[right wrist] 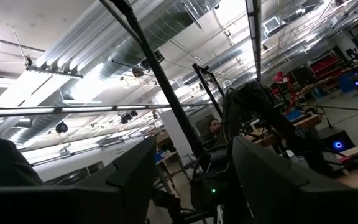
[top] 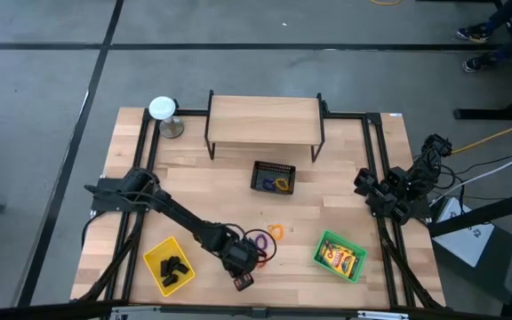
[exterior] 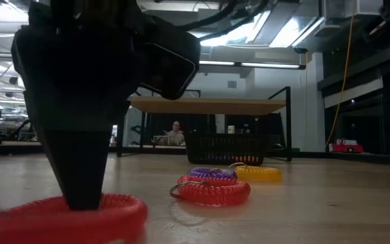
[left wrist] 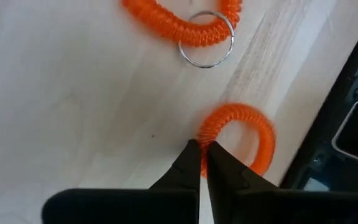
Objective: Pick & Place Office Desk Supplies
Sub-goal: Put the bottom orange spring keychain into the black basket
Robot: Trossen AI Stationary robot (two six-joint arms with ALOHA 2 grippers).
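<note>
Near the table's front edge my left gripper (top: 241, 276) points steeply down, shut at the rim of a red-orange coil ring (left wrist: 244, 130) that lies flat on the wood. Just beyond it lie a second red coil ring (exterior: 212, 190) with a metal key ring (left wrist: 207, 39), a purple ring (exterior: 212, 173) and a yellow ring (exterior: 256, 173). Black clips (top: 173, 267) sit in the yellow tray (top: 154, 255), and crayon packs (top: 340, 258) in the green tray (top: 324, 240). My right gripper (right wrist: 193, 143) stands open at the table's right edge, pointing up into the room. My left gripper has its two fingertips (left wrist: 194, 155) closed together at the ring's rim (left wrist: 205, 132), coming from above and slanting down. How much of the coil lies between them I cannot tell. The ring lies flat on the table (exterior: 59, 218).
A black mesh basket (top: 274, 177) stands mid-table in front of a low wooden shelf (top: 265, 120). A white-topped round metal object (top: 163, 109) stands at the far left corner. Bare wood lies between the rings and the green tray. A person (exterior: 175, 133) sits in the room behind.
</note>
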